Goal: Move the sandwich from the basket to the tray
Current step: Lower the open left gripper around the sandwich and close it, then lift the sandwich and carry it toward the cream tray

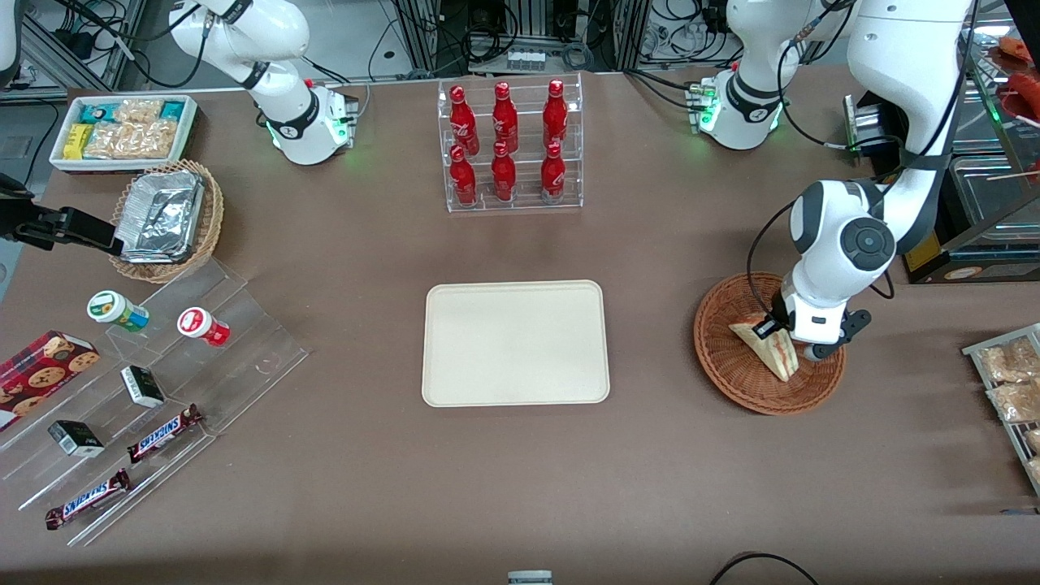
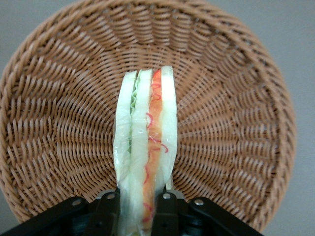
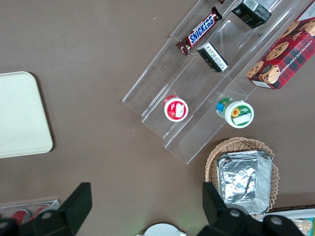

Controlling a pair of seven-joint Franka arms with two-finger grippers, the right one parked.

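Note:
The sandwich (image 1: 770, 348), a pale wedge with red and green filling, sits in the reddish-brown wicker basket (image 1: 731, 370) toward the working arm's end of the table. My left gripper (image 1: 786, 336) is down in the basket, shut on the sandwich. In the left wrist view the two black fingers (image 2: 107, 212) press both bread faces of the sandwich (image 2: 146, 147), with the basket weave (image 2: 236, 123) all round it. The cream-white tray (image 1: 515, 342) lies flat at the table's middle, bare, apart from the basket.
A clear rack of red bottles (image 1: 509, 146) stands farther from the camera than the tray. A clear stepped stand (image 1: 162, 374) with snacks, a foil-lined tan basket (image 1: 166, 219) and a white snack bin (image 1: 122, 130) lie toward the parked arm's end. A wire rack of pastries (image 1: 1011, 390) is near the basket.

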